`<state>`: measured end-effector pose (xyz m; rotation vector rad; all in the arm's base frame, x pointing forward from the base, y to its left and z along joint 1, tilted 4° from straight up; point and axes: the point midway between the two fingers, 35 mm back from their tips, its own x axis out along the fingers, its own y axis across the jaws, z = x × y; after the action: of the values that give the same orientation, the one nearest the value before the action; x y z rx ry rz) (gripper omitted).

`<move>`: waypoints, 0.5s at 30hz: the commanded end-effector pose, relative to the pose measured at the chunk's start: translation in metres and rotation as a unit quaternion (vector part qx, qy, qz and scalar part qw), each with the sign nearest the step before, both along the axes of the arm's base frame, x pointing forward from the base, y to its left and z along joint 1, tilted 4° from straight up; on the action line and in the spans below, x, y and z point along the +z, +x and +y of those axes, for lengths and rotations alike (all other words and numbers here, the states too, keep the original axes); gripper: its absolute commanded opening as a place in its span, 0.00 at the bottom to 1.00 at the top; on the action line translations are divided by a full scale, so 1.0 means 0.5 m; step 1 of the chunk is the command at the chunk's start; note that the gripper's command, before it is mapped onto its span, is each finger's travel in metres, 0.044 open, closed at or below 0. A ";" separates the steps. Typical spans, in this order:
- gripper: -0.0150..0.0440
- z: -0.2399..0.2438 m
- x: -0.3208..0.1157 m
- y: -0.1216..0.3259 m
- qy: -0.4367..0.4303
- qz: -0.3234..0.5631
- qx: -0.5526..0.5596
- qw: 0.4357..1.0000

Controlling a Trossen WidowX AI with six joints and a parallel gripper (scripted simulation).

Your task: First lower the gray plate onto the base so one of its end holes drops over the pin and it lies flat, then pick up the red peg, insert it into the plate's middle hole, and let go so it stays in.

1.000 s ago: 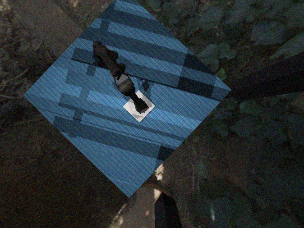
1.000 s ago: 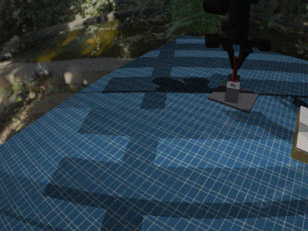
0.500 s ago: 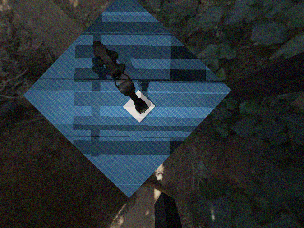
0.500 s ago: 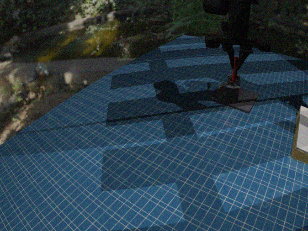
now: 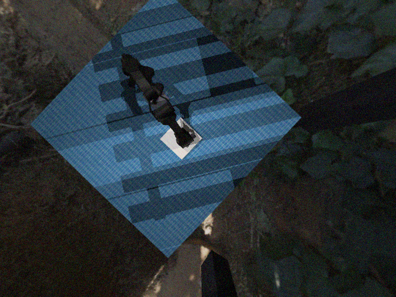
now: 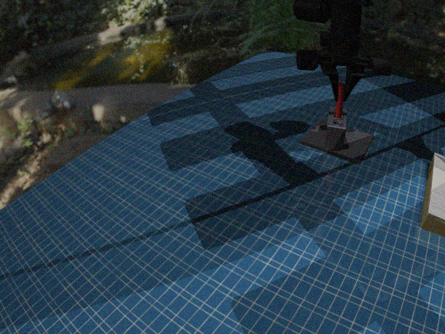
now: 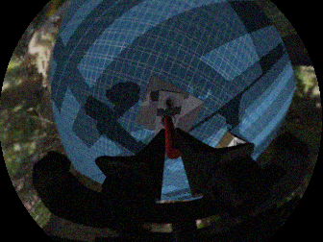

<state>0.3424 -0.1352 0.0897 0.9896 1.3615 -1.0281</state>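
The base, a gray square slab [image 6: 360, 140] [image 7: 193, 104], carries a raised block. The gray plate [image 6: 333, 124] lies across its top, apparently level, with the hole nearest the camera showing. The pin cannot be made out. My gripper [image 6: 341, 100] [image 7: 169, 131] is shut on the red peg [image 6: 340, 90] [image 7: 168, 139], just above the plate. The peg leans slightly, and its lower end is at the middle of the plate. Most of its length stands above the plate. Whether its tip is in the hole cannot be told. In the top view the arm hides the peg and plate.
A light-topped block with tan sides [image 5: 170, 139] [image 6: 430, 222] stands on the blue gridded table [image 5: 80, 153] [image 6: 143, 244]. From above, the dark arm [image 5: 164, 111] covers part of this block. Broad shadows cross the table, including the arm's shadow beside the base.
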 end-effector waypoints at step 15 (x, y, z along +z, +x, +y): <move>0.51 0.000 0.006 0.000 -0.002 -0.001 0.002 1.000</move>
<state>0.3427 -0.1352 0.0899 0.9900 1.3606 -1.0276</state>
